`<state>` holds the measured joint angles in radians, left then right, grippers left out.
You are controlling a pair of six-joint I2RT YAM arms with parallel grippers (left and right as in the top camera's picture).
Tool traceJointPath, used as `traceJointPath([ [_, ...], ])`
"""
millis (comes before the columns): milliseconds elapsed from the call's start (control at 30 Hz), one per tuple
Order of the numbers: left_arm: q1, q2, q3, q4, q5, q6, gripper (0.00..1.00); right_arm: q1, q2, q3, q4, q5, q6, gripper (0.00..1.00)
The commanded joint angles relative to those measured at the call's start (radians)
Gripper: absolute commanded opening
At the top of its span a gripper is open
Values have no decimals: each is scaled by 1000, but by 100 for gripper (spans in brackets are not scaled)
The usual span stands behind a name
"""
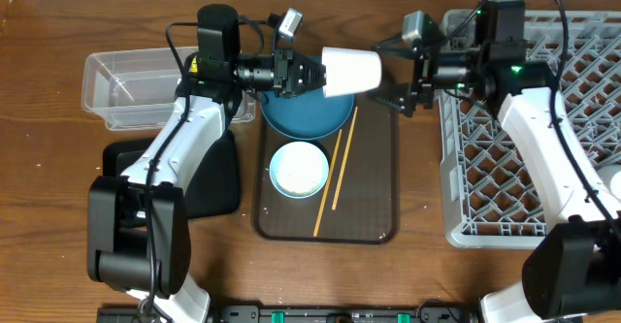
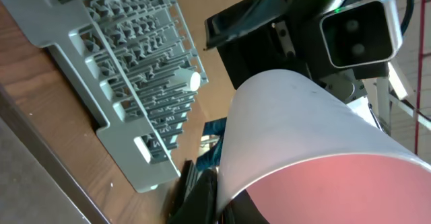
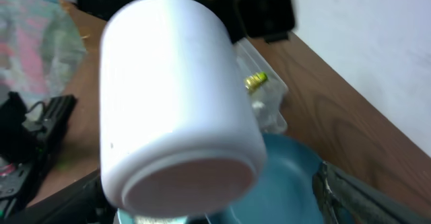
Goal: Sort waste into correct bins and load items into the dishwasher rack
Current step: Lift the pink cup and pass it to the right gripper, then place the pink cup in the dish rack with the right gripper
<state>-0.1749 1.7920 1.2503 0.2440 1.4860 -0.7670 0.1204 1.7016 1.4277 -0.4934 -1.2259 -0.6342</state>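
Left fingers (image 1: 310, 80) are clamping shut on the mouth end of the cup (image 1: 351, 71). In the left wrist view I am seeing one dark finger pressing at the lip. Right fingers (image 1: 396, 100) are standing wide apart and gripping nothing. They are flanking the cup's base, and whether they are touching it I cannot tell.

The cup is hanging in the air on its side, over the far right rim of the blue bowl (image 1: 301, 119), with its base pointing right. It is a smooth, matte, round-shouldered cylinder, reading as white to me, with a pinkish tint inside and on the base.

I am holding the left arm stretched out from the left of the blue bowl, wrist level and aimed right. The right arm is coming in from the right of the bowl, its white forearm crossing the grey lattice dishwasher rack (image 1: 454, 192) and its wrist aimed left.

The blue bowl is sitting at the far end of a dark brown tray (image 1: 374, 187). A smaller white bowl (image 1: 299, 168) is lying just nearer than it, and two thin wooden chopsticks (image 1: 338, 168) are slanting along its right. Left of the blue bowl, a clear plastic tub (image 1: 121, 85) is resting on the wooden counter (image 1: 58, 197) with a yellow wrapper (image 3: 256, 81) inside. A black tray (image 1: 218, 182) is lying nearer and left, partly under my left arm.
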Motion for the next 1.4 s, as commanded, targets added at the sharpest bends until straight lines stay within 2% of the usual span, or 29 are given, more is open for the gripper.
traceJointPath([
  [0,-7,5,10,6,49,-5,6,11,5,0,14,-85,-19,88],
  [233,-7,5,10,6,47,-5,7,11,5,0,30,-117,-18,72],
  [367,-7,5,10,6,40,-5,7,12,5,0,30,-134,-18,68],
  [500,-7,5,10,6,39,-5,8,12,5,0,28,-134,-17,51],
  [600,-7,5,10,6,39,-5,17,12,5,0,27,-132,0,51],
  [667,-7,5,10,6,39,7,29,12,5,0,26,-108,35,50],
  [733,-7,5,10,5,39,11,36,12,5,0,26,-48,100,45],
  [800,-7,5,10,5,39,11,41,12,5,0,18,51,188,33],
  [833,-7,5,10,5,39,11,44,11,5,0,8,106,222,31],
  [1033,15,5,8,3,-13,26,49,-22,-3,2,-90,401,315,21],
  [1167,41,5,8,-3,-45,41,52,-91,-42,3,-135,417,354,15],
  [1367,76,5,8,-11,-119,62,53,-259,-134,3,-160,418,426,13],
])
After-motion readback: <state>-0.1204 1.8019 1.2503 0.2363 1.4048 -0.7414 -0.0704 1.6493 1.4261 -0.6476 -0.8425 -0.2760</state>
